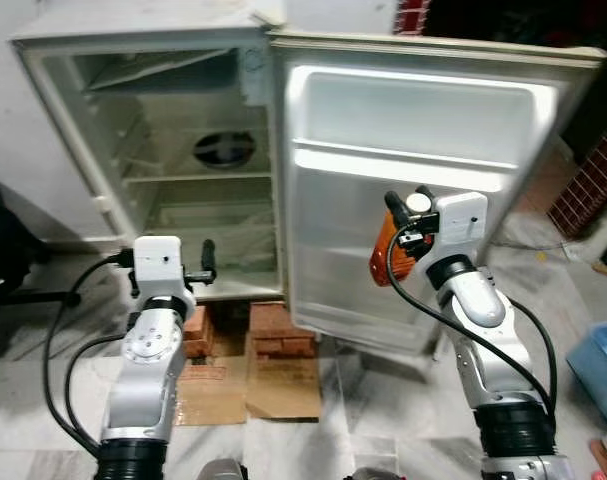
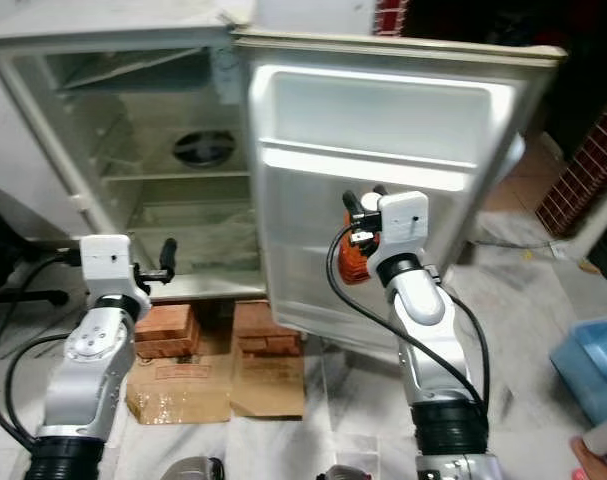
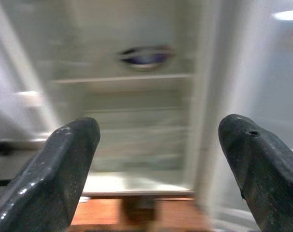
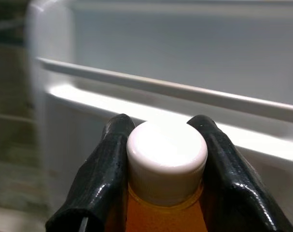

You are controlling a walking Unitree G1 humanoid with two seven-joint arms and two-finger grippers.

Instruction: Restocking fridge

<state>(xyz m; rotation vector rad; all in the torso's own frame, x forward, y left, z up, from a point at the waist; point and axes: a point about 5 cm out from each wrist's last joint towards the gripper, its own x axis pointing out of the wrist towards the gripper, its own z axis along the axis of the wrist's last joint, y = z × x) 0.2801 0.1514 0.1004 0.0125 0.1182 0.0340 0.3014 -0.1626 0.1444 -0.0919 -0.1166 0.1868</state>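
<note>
Room: a small white fridge [image 1: 173,160] is standing open on two stacks of red bricks [image 1: 268,330], with flattened cardboard [image 1: 248,385] lying on the pale marbled floor [image 1: 383,420] under them.
Far left: something dark is sitting against the wall; I cannot tell what it is.
Left end effector [image 3: 158,159]: it is hovering low in front of the open cabinet, its two black fingers [image 3: 64,169] spread wide and holding nothing.
Fridge interior: shelves are showing, with a round, dark dish-like item lying on one.
Fridge door [image 1: 413,180]: it is hanging open toward the room, its inner rack rail [image 4: 185,89] catching the light.
Right end effector [image 4: 163,159]: it is clamping an orange bottle [image 1: 386,255] just under its white cap [image 4: 166,157], in front of the door's inner face.
Wrist views: the right one is showing the cap close between the fingers; the left one is blurring the shelves.
Far right: a blue bin [image 1: 601,365] is sitting on the floor.
Count: two end effectors, one bottle, two brick stacks.
</note>
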